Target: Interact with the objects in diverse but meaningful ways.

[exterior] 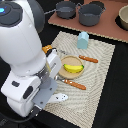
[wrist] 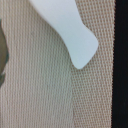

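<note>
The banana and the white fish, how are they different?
The banana is yellow; the white fish is white. The banana rests on a round plate mid-mat; the fish lies straight on the woven placemat, near its edge beside the robot arm. Both are small toys lying flat.

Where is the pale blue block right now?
In the exterior view the pale blue block stands on the far part of the woven placemat, beyond the banana and nearer than the grey pots.

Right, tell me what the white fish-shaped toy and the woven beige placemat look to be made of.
White fish-shaped toy: likely smooth matte plastic; its surface is even and textureless with rounded edges. Woven beige placemat: seemingly woven fabric or fibre; a fine grid weave shows.
</note>
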Controlling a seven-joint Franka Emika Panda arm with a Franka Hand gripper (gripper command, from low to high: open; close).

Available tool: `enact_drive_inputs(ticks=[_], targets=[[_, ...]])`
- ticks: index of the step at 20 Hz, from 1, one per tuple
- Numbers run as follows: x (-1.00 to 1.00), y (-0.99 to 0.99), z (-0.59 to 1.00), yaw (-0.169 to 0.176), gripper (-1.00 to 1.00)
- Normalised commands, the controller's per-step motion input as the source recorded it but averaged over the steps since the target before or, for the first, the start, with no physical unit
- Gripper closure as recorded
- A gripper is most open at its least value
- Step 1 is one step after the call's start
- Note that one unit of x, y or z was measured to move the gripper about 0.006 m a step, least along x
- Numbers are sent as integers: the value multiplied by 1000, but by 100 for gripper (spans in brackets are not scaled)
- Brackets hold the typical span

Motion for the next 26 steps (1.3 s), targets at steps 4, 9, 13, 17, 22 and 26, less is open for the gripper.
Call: enact_drive_inputs(ticks=[4,9,13,17,22,26], targets=[[708,-288,141,30,-100],[648,-347,217,32,-100],[364,-176,304,122,-100],[386,-96,206,132,-100],[388,0,111,151,-100],[394,-36,12,120,-100]])
